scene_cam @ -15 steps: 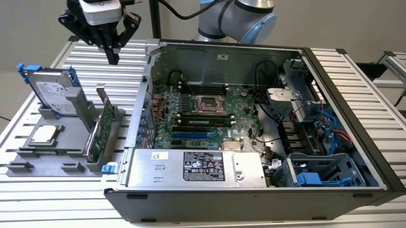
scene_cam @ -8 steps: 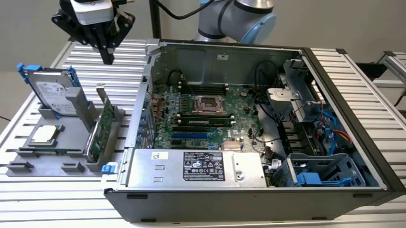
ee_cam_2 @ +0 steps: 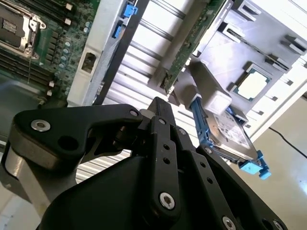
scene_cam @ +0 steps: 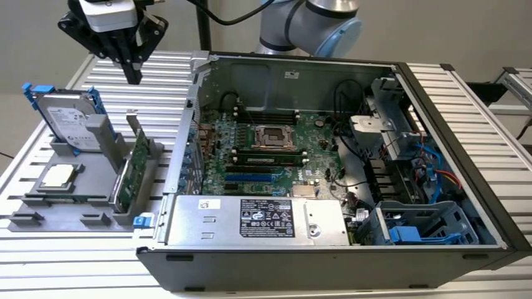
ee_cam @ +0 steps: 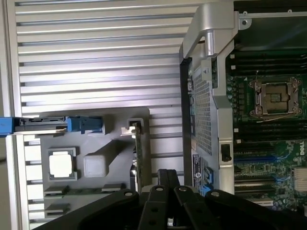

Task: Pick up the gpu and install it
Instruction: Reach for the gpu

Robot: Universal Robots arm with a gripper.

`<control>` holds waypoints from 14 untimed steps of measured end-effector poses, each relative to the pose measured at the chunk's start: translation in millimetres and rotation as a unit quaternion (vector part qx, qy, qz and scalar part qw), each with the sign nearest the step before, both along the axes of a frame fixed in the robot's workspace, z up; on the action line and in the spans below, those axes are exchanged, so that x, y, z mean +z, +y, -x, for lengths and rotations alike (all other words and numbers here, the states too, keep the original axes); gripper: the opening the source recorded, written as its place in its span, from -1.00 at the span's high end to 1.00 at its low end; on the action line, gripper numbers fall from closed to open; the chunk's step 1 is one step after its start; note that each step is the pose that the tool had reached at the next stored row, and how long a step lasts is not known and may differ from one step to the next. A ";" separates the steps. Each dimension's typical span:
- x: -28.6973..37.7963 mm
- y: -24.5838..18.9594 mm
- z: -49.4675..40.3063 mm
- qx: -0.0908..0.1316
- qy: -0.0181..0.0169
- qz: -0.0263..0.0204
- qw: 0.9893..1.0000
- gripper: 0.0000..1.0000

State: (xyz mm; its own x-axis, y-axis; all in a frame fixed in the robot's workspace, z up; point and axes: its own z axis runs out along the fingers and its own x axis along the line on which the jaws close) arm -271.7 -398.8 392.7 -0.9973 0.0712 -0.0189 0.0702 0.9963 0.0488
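gripper point(scene_cam: 133, 76) closed and empty, hovers above the gpu point(scene_cam: 131, 167) standing on edge in the gray holder point(scene_cam: 91, 205).

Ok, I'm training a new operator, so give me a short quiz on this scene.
1. True or false: the green circuit-board card with silver bracket is seated in the open black computer case.
2. Which lies furthest to the exterior view's left? A the card; B the small square silver chip; C the case.
3. What does the black gripper hold?
Key: 1 false; 2 B; 3 nothing.
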 end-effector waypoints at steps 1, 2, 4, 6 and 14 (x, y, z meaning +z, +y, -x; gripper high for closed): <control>0.0 0.0 1.3 0.000 0.000 0.000 1.000 1.00; 0.0 0.0 2.7 0.000 0.000 0.000 1.000 1.00; 0.0 0.0 5.4 0.000 0.000 0.000 1.000 1.00; 0.0 0.0 8.1 0.000 0.000 0.000 1.000 1.00; 0.0 0.0 18.3 0.000 0.000 0.000 1.000 1.00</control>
State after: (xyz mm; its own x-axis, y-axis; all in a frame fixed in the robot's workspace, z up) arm -290.0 -398.8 392.7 -0.9973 0.0712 -0.0190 0.0702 0.9963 0.0488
